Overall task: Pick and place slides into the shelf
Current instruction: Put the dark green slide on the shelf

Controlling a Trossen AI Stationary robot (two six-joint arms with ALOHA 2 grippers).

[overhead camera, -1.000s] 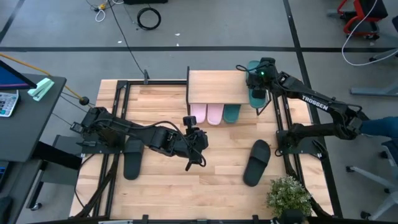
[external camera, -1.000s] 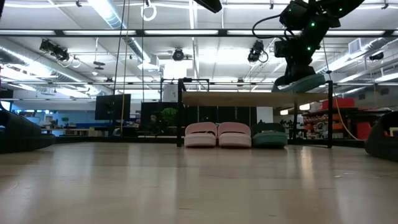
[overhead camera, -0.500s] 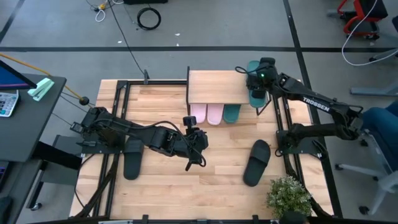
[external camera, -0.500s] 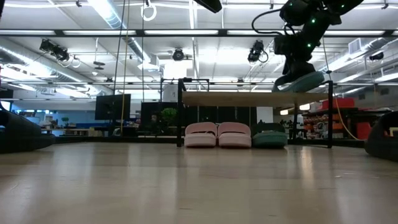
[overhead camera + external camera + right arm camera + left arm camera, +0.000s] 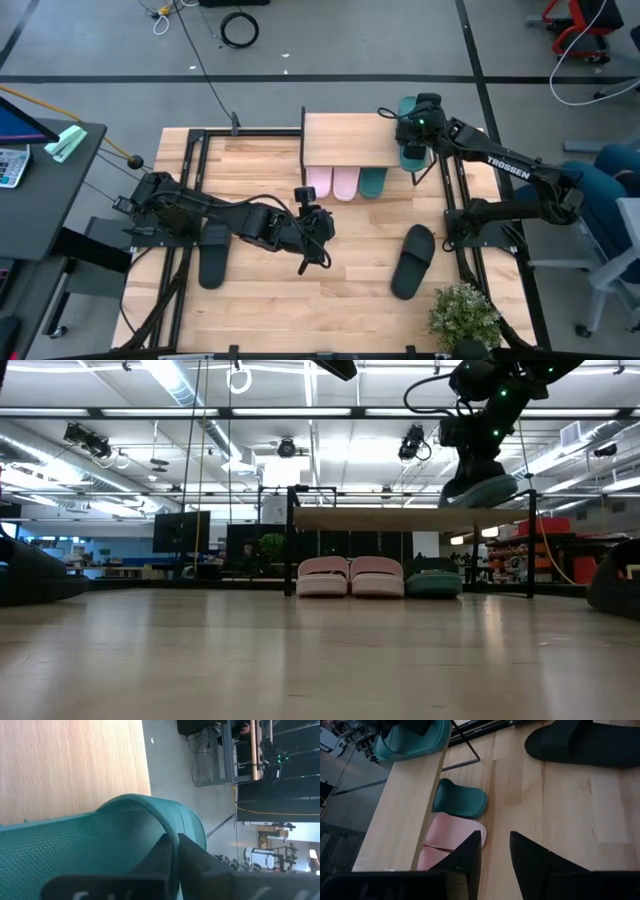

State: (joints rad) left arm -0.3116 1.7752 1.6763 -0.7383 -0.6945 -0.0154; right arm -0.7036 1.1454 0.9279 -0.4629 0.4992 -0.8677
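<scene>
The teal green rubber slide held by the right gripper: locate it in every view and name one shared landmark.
High view: teal green rubber slide at the right end of the light wooden shelf, under the right gripper.
Low view: upper right, above the shelf top.
Left wrist view: top left, by the plank's end.
Right wrist view: fills the lower half.
Shared landmark: the shelf's plank.

Right hand pinched shut, arm stretched far forward; left hand hovers mid-table, fingers parted.
</scene>
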